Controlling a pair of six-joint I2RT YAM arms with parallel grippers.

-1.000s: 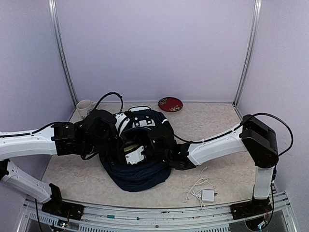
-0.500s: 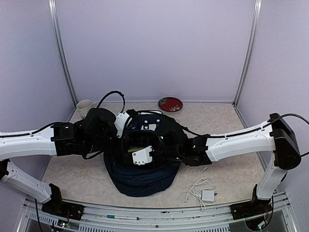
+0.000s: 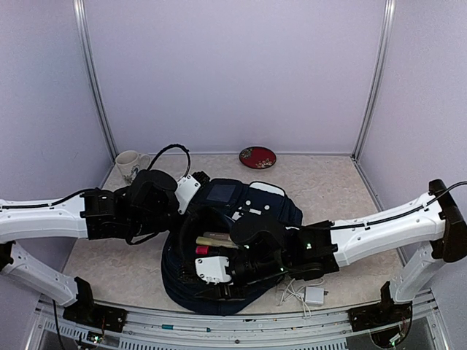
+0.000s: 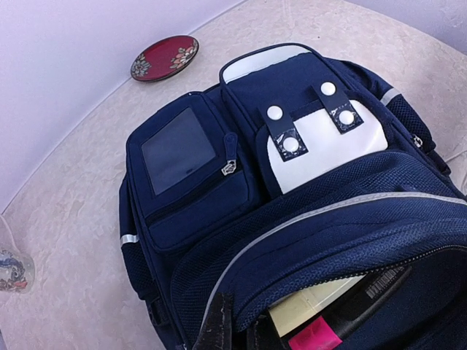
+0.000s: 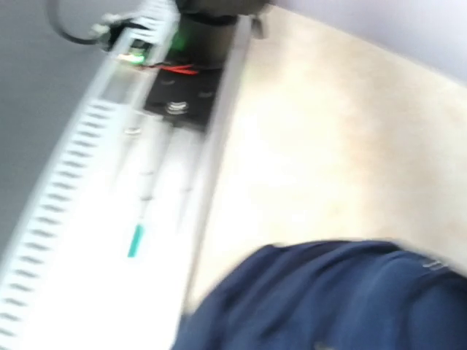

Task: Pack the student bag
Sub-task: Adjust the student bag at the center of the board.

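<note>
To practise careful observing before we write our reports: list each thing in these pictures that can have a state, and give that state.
backpack: main compartment unzipped and open, papers and something pink inside
small pocket: zipped shut
left fingers: shut on the backpack's open rim
mug: upright
plate: lying flat, nothing on it
charger: cable lying in loose loops
</note>
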